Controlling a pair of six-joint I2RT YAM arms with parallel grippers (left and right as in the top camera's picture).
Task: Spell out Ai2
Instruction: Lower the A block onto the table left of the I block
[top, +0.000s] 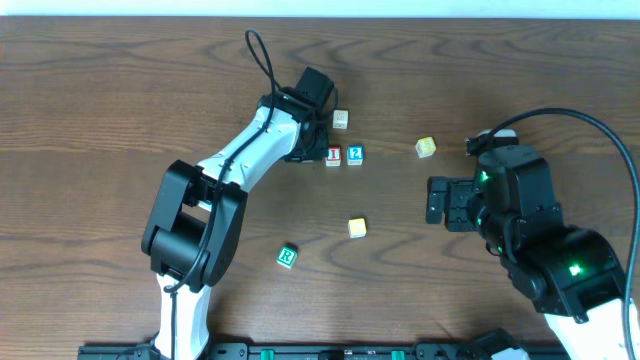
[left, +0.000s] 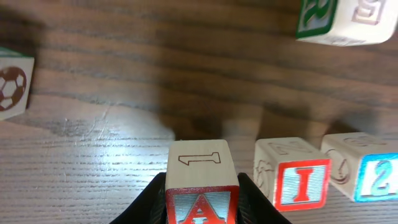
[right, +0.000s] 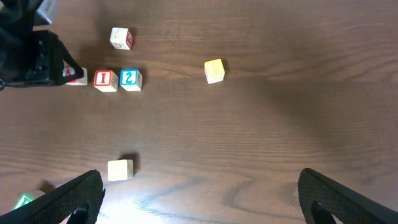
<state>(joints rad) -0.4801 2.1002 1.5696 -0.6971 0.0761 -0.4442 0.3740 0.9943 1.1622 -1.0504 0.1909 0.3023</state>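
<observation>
My left gripper (left: 202, 199) is shut on the red A block (left: 202, 186) and holds it at the table just left of the red I block (left: 297, 177). The blue 2 block (left: 373, 171) stands right of the I, nearly touching it. In the overhead view the left gripper (top: 308, 150) hides the A; the I block (top: 334, 156) and the 2 block (top: 355, 155) show beside it. In the right wrist view the A block (right: 76, 76), the I block (right: 105, 79) and the 2 block (right: 130, 79) form a row. My right gripper (right: 199, 193) is open and empty.
A white block (top: 341, 119) lies behind the row. A yellow block (top: 426, 147) lies to the right, a pale yellow block (top: 357, 228) and a green R block (top: 288, 256) in front. A soccer-ball block (left: 12, 84) lies left of my left gripper.
</observation>
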